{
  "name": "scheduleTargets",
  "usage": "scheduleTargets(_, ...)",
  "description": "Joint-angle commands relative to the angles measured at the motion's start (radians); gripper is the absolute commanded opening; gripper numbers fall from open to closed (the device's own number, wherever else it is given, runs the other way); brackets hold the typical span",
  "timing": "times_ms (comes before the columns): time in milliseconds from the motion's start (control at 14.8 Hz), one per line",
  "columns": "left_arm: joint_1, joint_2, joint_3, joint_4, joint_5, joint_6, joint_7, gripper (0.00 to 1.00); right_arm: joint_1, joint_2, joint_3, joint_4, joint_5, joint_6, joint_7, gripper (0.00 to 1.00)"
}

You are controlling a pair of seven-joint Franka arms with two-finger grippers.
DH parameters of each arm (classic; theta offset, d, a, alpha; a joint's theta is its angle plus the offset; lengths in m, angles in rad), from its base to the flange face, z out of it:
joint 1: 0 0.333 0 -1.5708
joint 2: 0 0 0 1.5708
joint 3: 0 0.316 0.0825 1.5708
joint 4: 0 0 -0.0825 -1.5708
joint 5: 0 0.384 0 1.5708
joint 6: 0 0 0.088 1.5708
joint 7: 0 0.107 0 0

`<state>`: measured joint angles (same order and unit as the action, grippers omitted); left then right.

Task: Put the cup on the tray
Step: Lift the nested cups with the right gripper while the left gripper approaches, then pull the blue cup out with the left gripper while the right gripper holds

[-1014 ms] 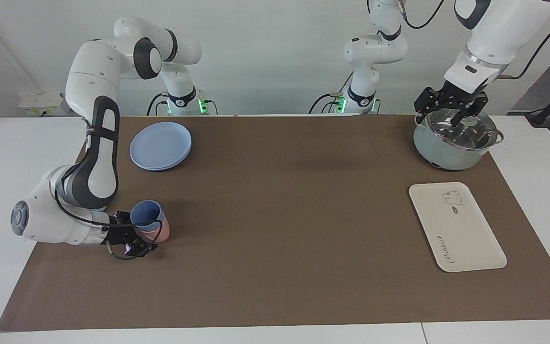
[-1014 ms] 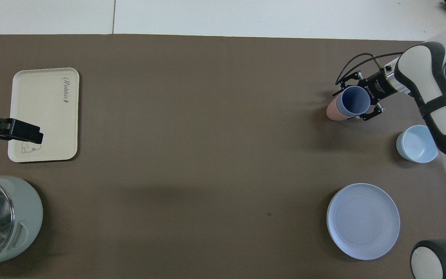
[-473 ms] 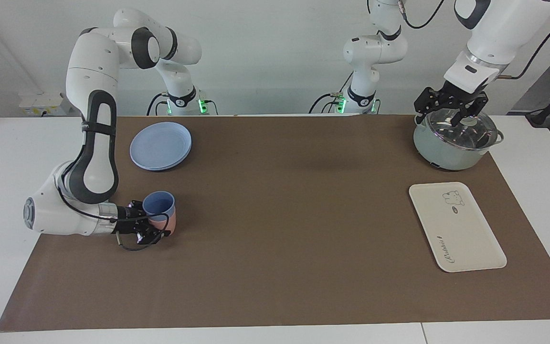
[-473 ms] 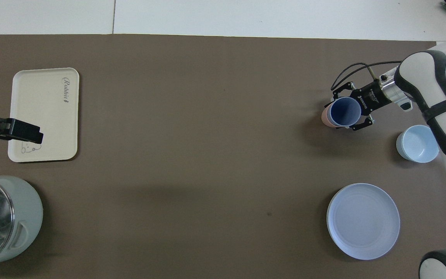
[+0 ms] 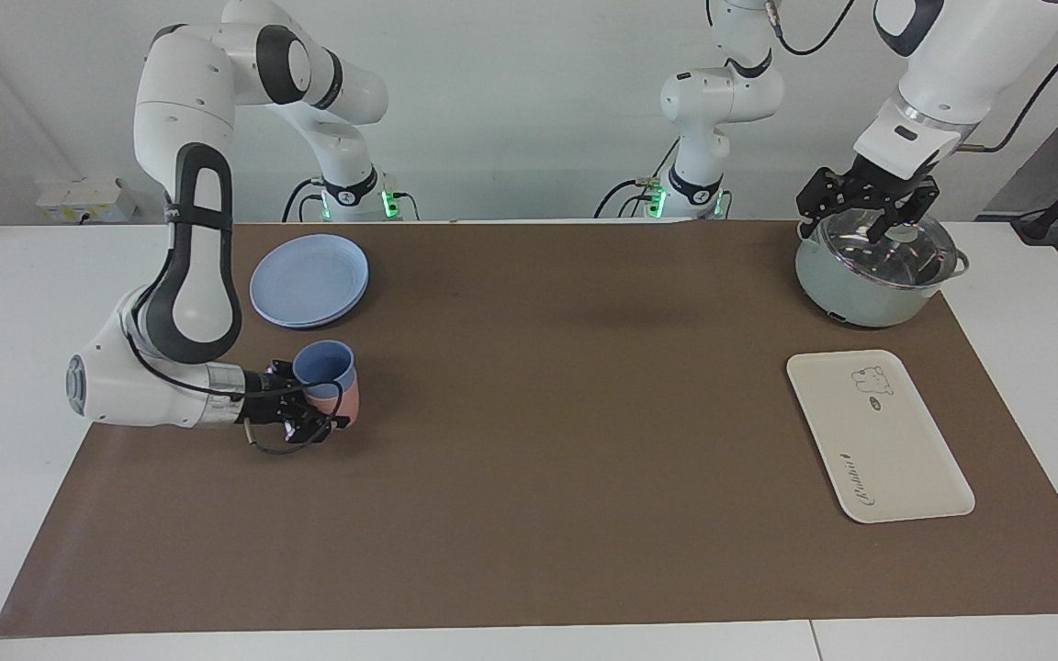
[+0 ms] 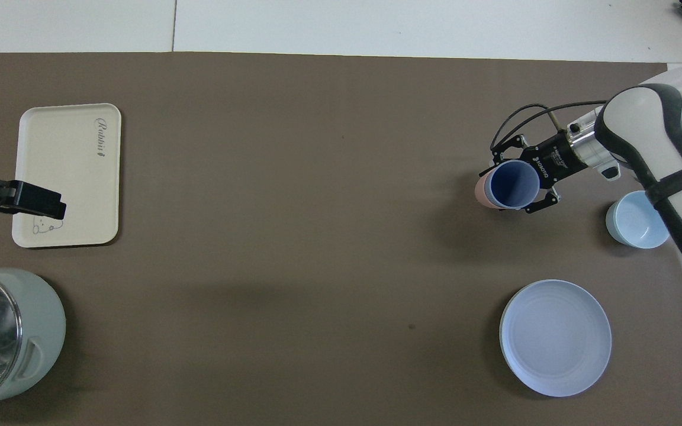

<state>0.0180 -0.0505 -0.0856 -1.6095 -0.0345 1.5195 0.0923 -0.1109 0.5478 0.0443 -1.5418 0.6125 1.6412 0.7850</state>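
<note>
The right gripper [image 5: 316, 404] [image 6: 521, 180] was lifted clear of the table [image 5: 538, 441] [image 6: 317, 266] at the right arm's end, its fingers [image 6: 545, 201] clenched on the cup [image 5: 325, 364] [image 6: 514, 184], a periwinkle-blue tumbler. The cup was nested inside a pink cup [image 5: 348, 401] [image 6: 482, 190] of like shape, and the two were carried together, tilted slightly, mouth upward. In the overhead view a light-blue bowl [image 6: 637, 219] stood on the table just beside the right arm, and a round blue plate [image 5: 309, 279] [image 6: 555, 337] lay nearer to the robots than the bowl.

The tray [image 5: 878, 435] [image 6: 68, 174], cream-white with a bear drawing and script lettering, lay flat at the left arm's end of the table, well apart from the cup, with nothing resting on it.

The left gripper [image 5: 864, 207] waited high over the table, and a pale green pot with a glass lid [image 5: 876, 266] [image 6: 3, 334] stood nearer to the robots than the tray. The gripper's fingers were wide open.
</note>
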Motion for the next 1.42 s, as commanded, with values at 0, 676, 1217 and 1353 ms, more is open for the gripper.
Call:
scheduleTargets(0, 0.007, -0.015, -0.002, -0.015, -0.01, -0.004, -0.008, 1.0, 0.062, -0.121, -0.001, -0.124, 0.029, 0.035, 0.061, 0.0)
scheduleTargets(676, -0.007, -0.014, -0.005, -0.015, -0.01, 0.001, -0.019, 1.0, 0.299, -0.275, 0.005, -0.147, 0.061, 0.155, 0.479, 0.0)
scheduleTargets(1217, -0.304, -0.06, -0.025, -0.171, -0.08, 0.414, -0.685, 1.0, 0.399, -0.299, 0.006, -0.139, 0.116, 0.246, 0.695, 0.0)
scheduleTargets(1353, -0.364, -0.052, -0.026, -0.171, -0.088, 0.511, -0.839, 1.0, 0.428, -0.299, 0.005, -0.139, 0.11, 0.252, 0.721, 0.0)
